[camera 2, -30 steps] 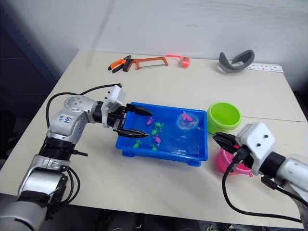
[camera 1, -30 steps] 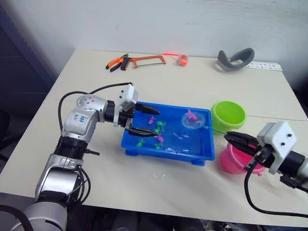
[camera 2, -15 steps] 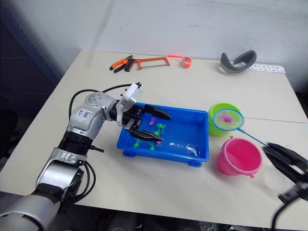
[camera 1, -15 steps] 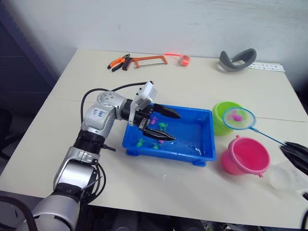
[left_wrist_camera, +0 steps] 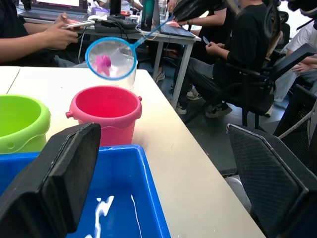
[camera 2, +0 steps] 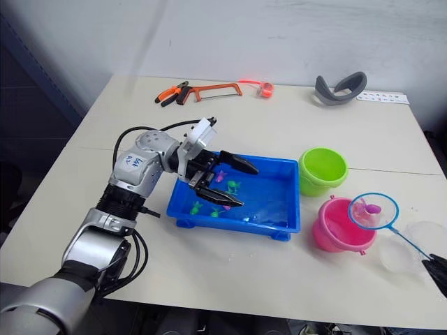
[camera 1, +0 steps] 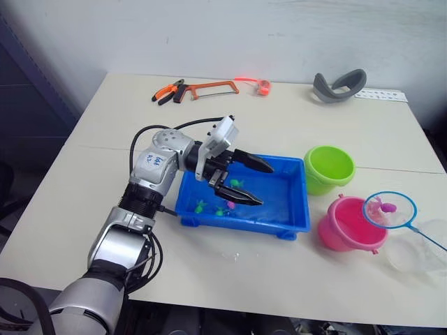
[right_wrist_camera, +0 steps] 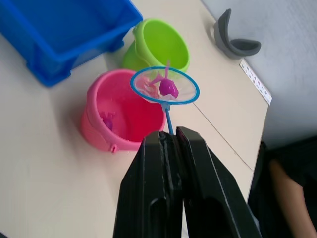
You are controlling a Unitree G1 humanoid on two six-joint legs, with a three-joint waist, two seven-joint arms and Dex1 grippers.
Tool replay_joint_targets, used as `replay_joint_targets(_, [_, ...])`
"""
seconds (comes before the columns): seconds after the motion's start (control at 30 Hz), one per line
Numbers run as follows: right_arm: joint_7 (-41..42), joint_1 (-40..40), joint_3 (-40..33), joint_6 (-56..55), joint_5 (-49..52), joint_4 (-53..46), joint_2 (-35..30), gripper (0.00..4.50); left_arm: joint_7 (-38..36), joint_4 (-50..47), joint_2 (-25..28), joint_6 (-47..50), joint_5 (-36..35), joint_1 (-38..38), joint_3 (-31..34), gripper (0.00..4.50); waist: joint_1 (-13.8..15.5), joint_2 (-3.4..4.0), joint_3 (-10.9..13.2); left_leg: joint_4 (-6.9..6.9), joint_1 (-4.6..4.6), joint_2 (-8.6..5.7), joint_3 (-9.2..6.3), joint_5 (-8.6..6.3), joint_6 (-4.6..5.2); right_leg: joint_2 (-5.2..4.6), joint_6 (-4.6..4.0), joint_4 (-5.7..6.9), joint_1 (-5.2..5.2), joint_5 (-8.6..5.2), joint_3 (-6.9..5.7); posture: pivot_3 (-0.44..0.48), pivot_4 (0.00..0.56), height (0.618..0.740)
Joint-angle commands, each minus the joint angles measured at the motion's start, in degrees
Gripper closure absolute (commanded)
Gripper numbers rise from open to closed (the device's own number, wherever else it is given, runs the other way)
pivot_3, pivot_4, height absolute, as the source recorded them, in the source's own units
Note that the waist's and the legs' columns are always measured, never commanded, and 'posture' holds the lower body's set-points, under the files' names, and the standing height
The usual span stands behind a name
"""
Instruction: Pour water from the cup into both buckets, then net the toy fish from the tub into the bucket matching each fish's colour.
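Your right gripper (right_wrist_camera: 170, 141) has its fingers pinching the net (camera 1: 390, 210) handle; the hoop, holding a magenta fish (right_wrist_camera: 169, 89), hangs over the pink bucket (camera 1: 347, 225). Your left gripper (camera 1: 253, 183) sits spread above the tub (camera 1: 293, 222).

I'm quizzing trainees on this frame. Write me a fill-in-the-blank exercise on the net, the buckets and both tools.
1. The right tool is shut on the handle of the ____.
2. The fish lying in the net is ____ in colour.
3. The net's hoop hangs over the rim of the ____ bucket.
4. The left tool hangs open over the blue ____.

Missing words: net; pink; pink; tub
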Motion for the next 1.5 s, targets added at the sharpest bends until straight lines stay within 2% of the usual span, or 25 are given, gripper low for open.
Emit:
replay_joint_targets(0.03, [-1.77, -1.27, 2.53, -20.41, -19.66, 7.36, -1.62, 4.50, -1.16, -0.65, 0.02, -0.95, -0.42, -1.12, 0.30, 0.06, 0.02, 0.00, 0.00, 0.00, 0.00, -0.01, 0.01, 0.00, 0.00, 0.00, 0.00, 0.00, 0.00, 0.00, 0.00, 0.000, 0.150, 0.740])
replay_joint_targets(0.1, [-4.53, -2.45, 2.30, -31.93, -28.96, 11.59, -4.00, 4.50, -1.10, -0.42, 0.23, -1.06, -0.32, -1.36, 0.41, 0.06, 0.02, 0.04, -0.01, 0.00, 0.00, -0.03, 0.04, 0.00, 0.00, -0.03, 0.01, 0.00, -0.03, 0.00, 0.00, 0.000, 0.150, 0.740])
replay_joint_targets(0.27, [-13.17, -6.61, -1.00, -50.09, -41.13, 17.71, -7.86, 4.50, -0.75, -0.48, 0.51, -1.37, -0.13, -1.24, 0.43, 0.06, -0.07, 0.04, -0.02, 0.01, 0.08, -0.02, 0.09, 0.03, -0.05, -0.02, 0.00, 0.07, -0.03, 0.00, 0.02, 0.000, 0.150, 0.740])
replay_joint_targets(0.37, [-16.57, -8.16, -2.40, -55.91, -45.57, 18.99, -9.20, 4.50, -0.41, -0.78, 0.57, -1.36, -0.12, -1.03, 0.48, 0.06, -0.04, 0.04, -0.02, 0.01, 0.10, -0.01, 0.10, 0.04, -0.06, -0.02, 0.00, 0.10, -0.02, 0.00, 0.03, 0.000, 0.150, 0.740])
replay_joint_targets(0.43, [-16.71, -6.89, -1.52, -56.72, -46.32, 19.85, -9.97, 4.50, -0.27, -0.89, 0.59, -1.32, -0.14, -0.94, 0.53, 0.06, -0.05, 0.04, -0.02, 0.01, 0.11, -0.01, 0.10, 0.04, -0.06, -0.01, 0.00, 0.10, -0.01, 0.00, 0.02, 0.000, 0.150, 0.740])
replay_joint_targets(0.53, [-18.78, -7.96, -4.20, -56.35, -46.22, 22.81, -13.58, 4.50, -0.05, -0.99, 0.62, -1.27, -0.11, -0.89, 0.59, 0.06, -0.05, 0.04, -0.02, 0.02, 0.11, -0.01, 0.11, 0.04, -0.06, -0.03, 0.01, 0.10, 0.02, 0.00, 0.02, 0.000, 0.150, 0.740])
replay_joint_targets(0.63, [-18.44, -6.77, -3.80, -52.60, -41.72, 24.48, -15.55, 4.50, 0.14, -1.18, 0.77, -1.15, -0.10, -0.79, 0.64, 0.06, -0.11, 0.04, -0.02, 0.05, 0.19, -0.02, 0.17, 0.04, -0.06, -0.04, 0.00, 0.11, 0.07, 0.00, 0.07, 0.000, 0.150, 0.740])
replay_joint_targets(0.7, [-16.23, -4.28, 0.21, -43.99, -30.35, 22.43, -15.48, 4.50, 0.32, -0.37, 1.45, -1.66, 0.69, -0.37, 0.53, 0.06, -0.09, 0.06, -0.03, 0.03, 0.24, 0.04, 0.13, 0.04, -0.06, 0.02, -0.01, 0.12, 0.12, -0.01, 0.04, 0.000, 0.150, 0.740])
replay_joint_targets(0.8, [-14.45, -1.24, 5.81, -24.34, -9.96, 13.87, -16.42, 4.50, 0.38, 1.02, 3.35, -3.36, 2.64, 1.04, 0.19, 0.06, -0.36, 0.09, -0.04, -0.01, 0.26, 0.10, 0.14, 0.04, -0.06, 0.07, -0.02, 0.15, 0.14, -0.01, 0.04, 0.000, 0.150, 0.740])
replay_joint_targets(0.87, [-14.93, -2.13, 6.64, -14.03, -2.47, 9.35, -18.78, 4.50, -0.02, 1.52, 4.73, -4.51, 3.70, 1.87, -0.03, 0.06, -0.90, 0.09, -0.04, -0.01, 0.36, 0.13, 0.20, 0.04, -0.06, 0.07, -0.02, 0.22, 0.20, -0.01, 0.09, 0.000, 0.150, 0.740])
replay_joint_targets(0.97, [-16.85, -5.20, 11.04, 1.37, 11.89, 2.63, -26.62, 4.50, 0.37, 1.18, 7.72, -5.34, 5.12, 3.67, 0.50, 0.06, -1.42, 0.06, -0.03, 0.00, 0.55, 0.13, 0.24, 0.04, -0.06, 0.02, -0.03, 0.22, 0.32, -0.01, 0.14, 0.000, 0.150, 0.740])
replay_joint_targets(1.07, [-19.48, -12.95, 18.17, 12.68, 21.43, 0.35, -35.89, 4.50, 1.42, -0.13, 10.60, -4.35, 5.42, 5.37, 1.67, 0.06, -1.60, 0.04, -0.02, 0.03, 0.57, 0.16, 0.23, 0.05, -0.06, 0.01, -0.03, 0.24, 0.33, -0.01, 0.16, 0.000, 0.150, 0.740])
replay_joint_targets(1.17, [-19.29, -23.02, 27.74, 18.29, 23.83, 2.43, -43.57, 4.50, 1.63, -2.03, 14.06, -3.48, 5.66, 7.31, 2.18, 0.06, -1.39, 0.04, -0.02, 0.06, 0.46, 0.15, 0.14, 0.05, -0.05, 0.01, -0.03, 0.23, 0.27, -0.01, 0.10, 0.000, 0.150, 0.740])
replay_joint_targets(1.3, [-14.71, -36.37, 43.32, 18.99, 19.66, 9.01, -49.16, 4.50, 2.30, -4.54, 19.00, -3.14, 6.39, 10.40, 3.04, 0.06, -1.13, 0.04, -0.02, 0.23, -0.08, 0.11, -0.15, 0.00, 0.04, -0.02, -0.02, 0.27, 0.05, 0.00, 0.01, 0.000, 0.150, 0.740])
replay_joint_targets(1.4, [-10.36, -46.32, 55.45, 18.26, 15.36, 14.08, -49.52, 4.50, 2.99, -7.12, 22.64, -2.90, 6.74, 13.12, 3.95, 0.06, -1.02, 0.01, -0.01, 0.31, -0.23, 0.06, -0.25, -0.05, 0.12, -0.08, -0.02, 0.23, 0.00, 0.00, -0.04, 0.000, 0.150, 0.740])
replay_joint_targets(1.5, [-5.78, -52.92, 64.05, 16.24, 10.09, 18.18, -47.76, 4.50, 3.54, -10.53, 25.17, -2.18, 6.25, 15.87, 4.77, 0.06, -1.13, 0.02, -0.01, 0.29, -0.24, 0.06, -0.27, -0.05, 0.12, -0.12, -0.02, 0.18, 0.01, 0.00, -0.05, 0.000, 0.150, 0.740])
